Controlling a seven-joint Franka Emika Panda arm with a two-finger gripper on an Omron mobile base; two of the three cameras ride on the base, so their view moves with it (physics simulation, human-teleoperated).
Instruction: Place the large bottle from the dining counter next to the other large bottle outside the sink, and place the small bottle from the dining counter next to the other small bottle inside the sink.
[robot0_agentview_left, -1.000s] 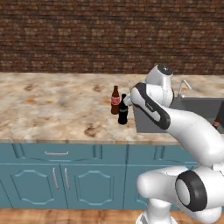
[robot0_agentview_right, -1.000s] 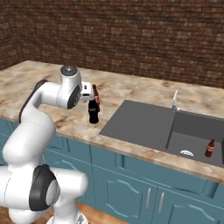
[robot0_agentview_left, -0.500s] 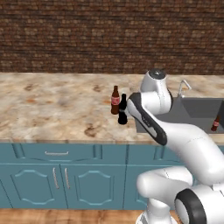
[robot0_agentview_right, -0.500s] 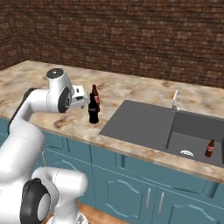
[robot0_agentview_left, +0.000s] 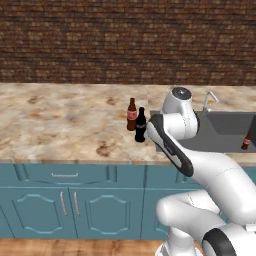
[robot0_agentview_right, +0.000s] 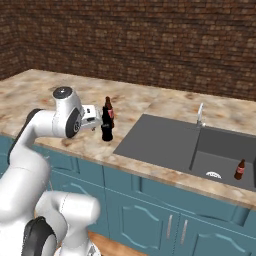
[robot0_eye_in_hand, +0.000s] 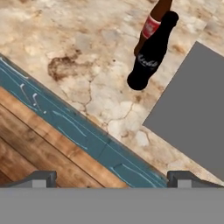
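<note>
The end effector stands with its fingers wide apart and nothing between them, hanging over the front edge of the bench. Just ahead of it stands the large bottle, all black, upright on the stone and touching or nearly touching a red-labelled brown bottle right behind it. Beyond that pair lies the flat grey drainboard, then the sink, where the other small bottle stands near the drain, well away from the end effector. I'd judge the first half done: the large bottle sits beside its partner outside the basin. The small brown one remains to be fetched and set in the basin.
</note>
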